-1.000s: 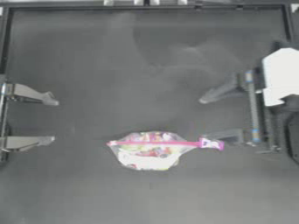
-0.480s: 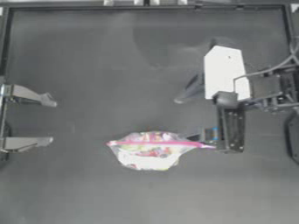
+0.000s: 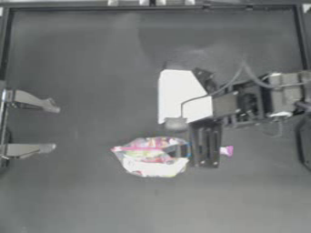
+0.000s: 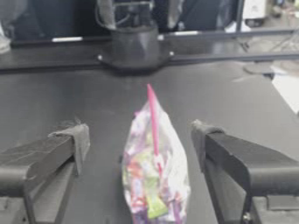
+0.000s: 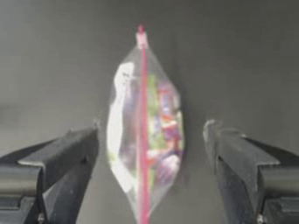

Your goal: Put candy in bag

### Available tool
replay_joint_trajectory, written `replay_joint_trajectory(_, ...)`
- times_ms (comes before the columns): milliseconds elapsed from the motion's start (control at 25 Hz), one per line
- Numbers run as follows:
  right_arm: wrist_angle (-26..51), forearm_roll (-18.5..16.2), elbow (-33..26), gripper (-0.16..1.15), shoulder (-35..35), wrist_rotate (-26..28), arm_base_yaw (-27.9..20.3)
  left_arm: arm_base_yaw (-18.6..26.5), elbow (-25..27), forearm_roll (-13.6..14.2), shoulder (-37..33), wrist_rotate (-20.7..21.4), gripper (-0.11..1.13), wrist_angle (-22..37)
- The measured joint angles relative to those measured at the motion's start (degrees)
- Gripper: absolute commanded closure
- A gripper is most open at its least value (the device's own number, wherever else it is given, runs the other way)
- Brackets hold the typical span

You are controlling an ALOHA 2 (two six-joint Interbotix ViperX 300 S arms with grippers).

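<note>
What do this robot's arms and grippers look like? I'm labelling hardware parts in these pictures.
The right gripper has two dark, flat, blocky jaws below a white boxy wrist housing, with a thin light cable looping back along the dark arm to pale joint blocks. The left gripper shows two grey, tapered jaws at the table's left edge; in its wrist view they look dark and angular.

left gripper (image 3: 52, 128): left edge of frame, drawn back, jaws apart | right gripper (image 3: 204, 149): centre-right, arm stretched in from right, jaws apart
</note>
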Motion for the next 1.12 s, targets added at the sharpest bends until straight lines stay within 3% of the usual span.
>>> replay_joint_trajectory(1120, 3.8, -0.6, -14.5, 0.0, 17.8, -4.0, -0.5, 0.1, 1.4, 0.0, 0.0, -0.1, 0.02, 0.1)
